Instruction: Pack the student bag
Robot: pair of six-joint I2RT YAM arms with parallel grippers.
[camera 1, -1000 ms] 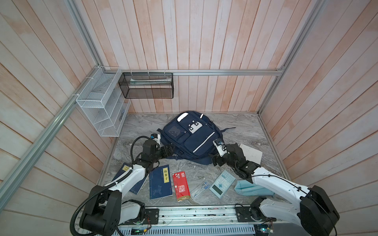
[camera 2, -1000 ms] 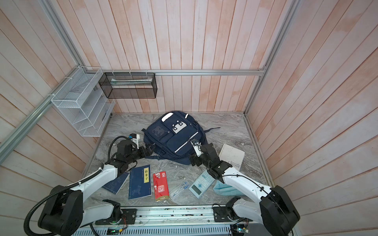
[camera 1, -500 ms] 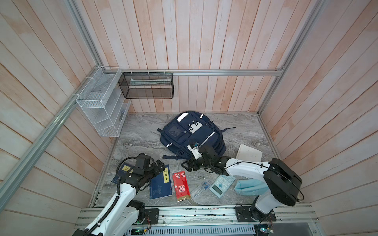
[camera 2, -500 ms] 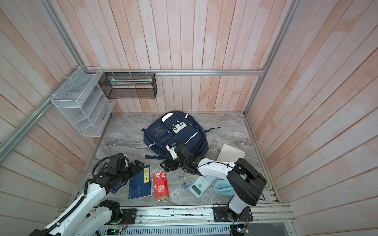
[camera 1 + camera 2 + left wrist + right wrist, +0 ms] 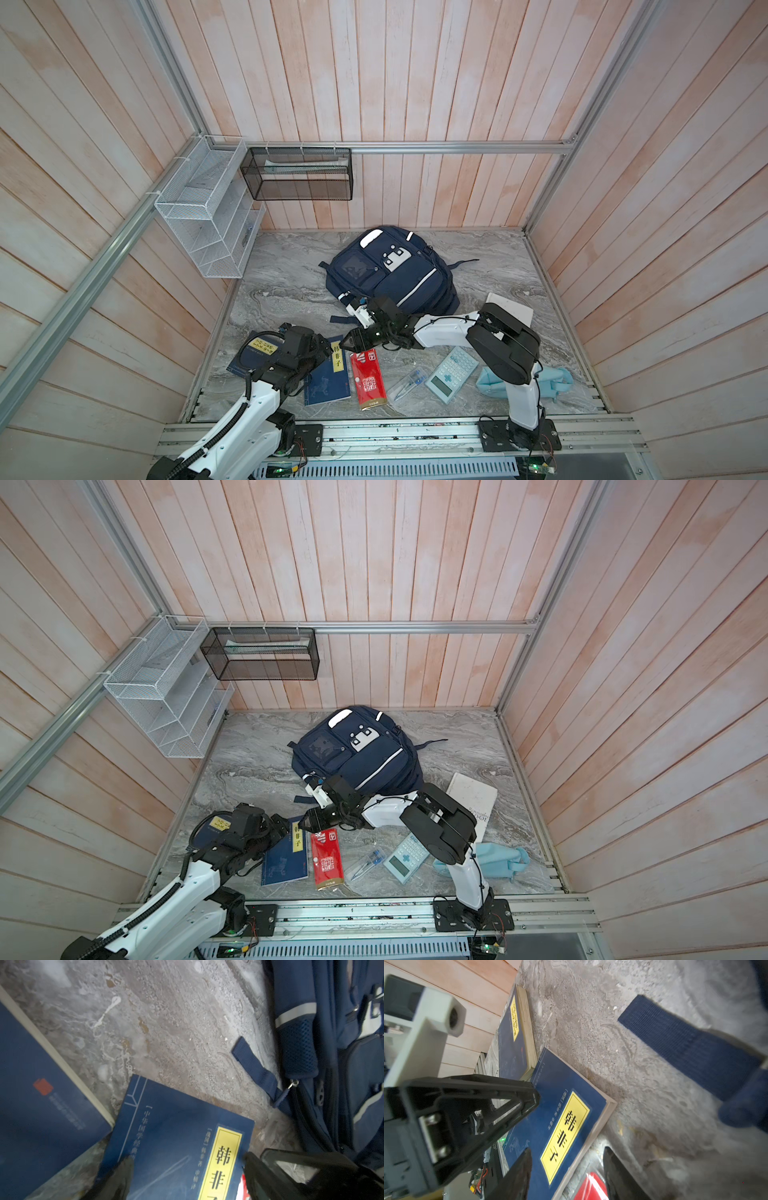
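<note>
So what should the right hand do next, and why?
Probably lower the right hand slightly and close it: open, it straddles an edge of the blue book, which lies flat on the table, not yet gripped, outside the student bag.

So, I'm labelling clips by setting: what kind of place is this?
Probably a purpose-built robot test cell: plank walls framed by aluminium rails, a marble-look tabletop with two arms mounted on its front rail, and a navy backpack near books and a calculator.
</note>
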